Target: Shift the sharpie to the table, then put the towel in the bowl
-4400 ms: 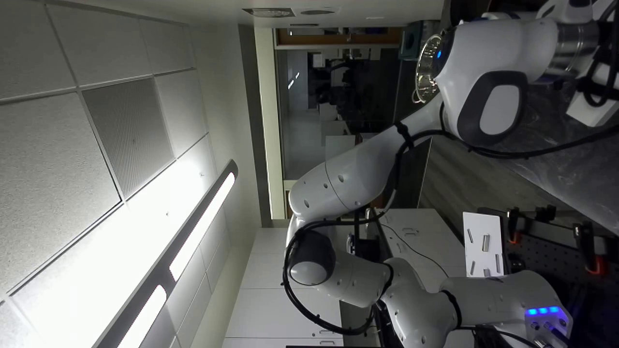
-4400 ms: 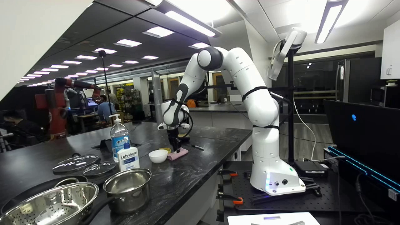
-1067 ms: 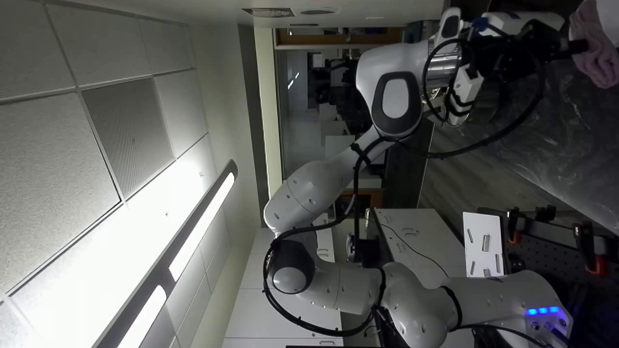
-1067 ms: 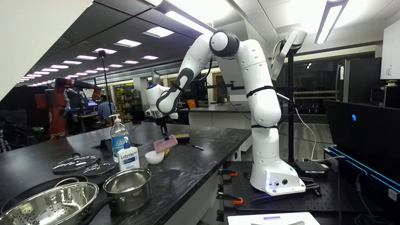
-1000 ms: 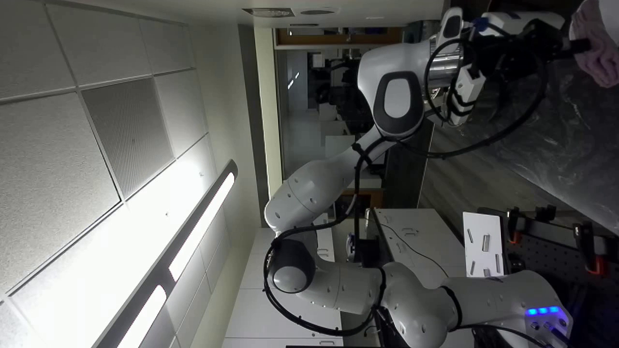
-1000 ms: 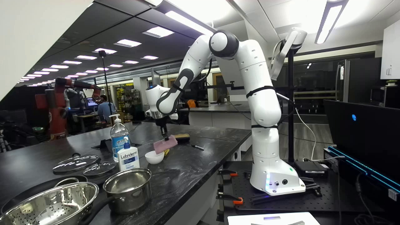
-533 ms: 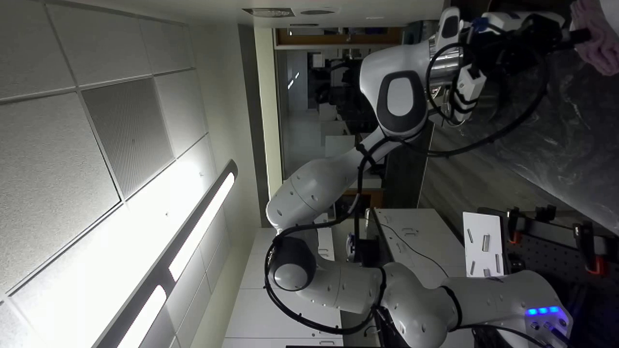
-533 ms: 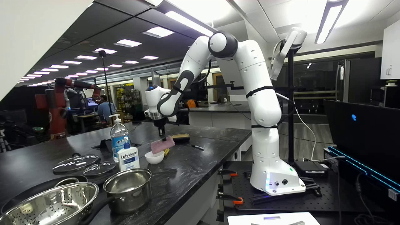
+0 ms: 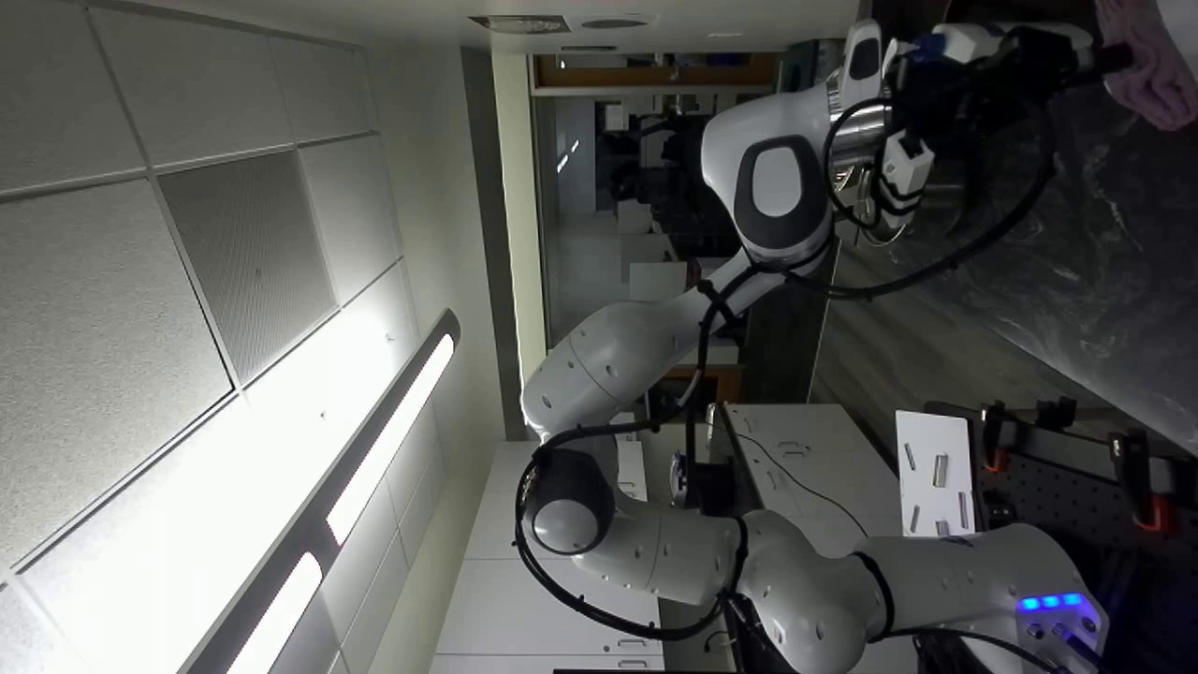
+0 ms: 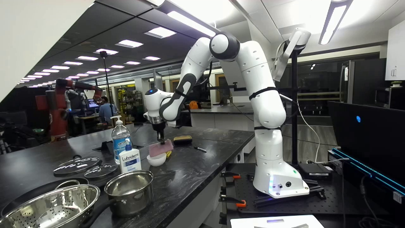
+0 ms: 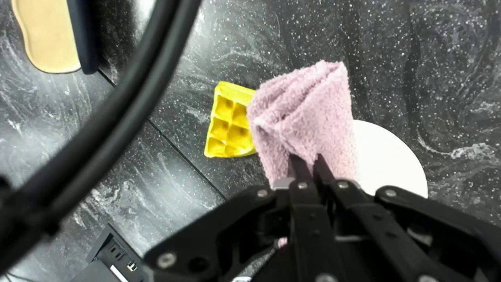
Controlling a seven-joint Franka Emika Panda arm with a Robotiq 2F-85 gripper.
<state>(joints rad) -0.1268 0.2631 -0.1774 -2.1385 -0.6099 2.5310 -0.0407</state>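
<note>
1. Dark marbled table (image 10: 190, 171) spans an exterior view, its edge slanting past the robot base (image 10: 276, 172), a broad stretch of surface between that edge and the white bowl (image 10: 156, 161). A marker (image 10: 200, 149) lies on the table between the pink towel (image 10: 160, 149) and that edge. At the bowl's rim, the pincer (image 10: 162, 142) grips the towel; whether towel and bowl touch cannot be told.
2. In an exterior view turned on its side, the table's edge runs diagonally between the towel and two clamps (image 9: 1134, 479).
3. In the wrist view, the jaws stand nearly together, pinching the folded towel, with a yellow waffle (image 11: 227, 124) to one side, the bowl to the other.
</note>
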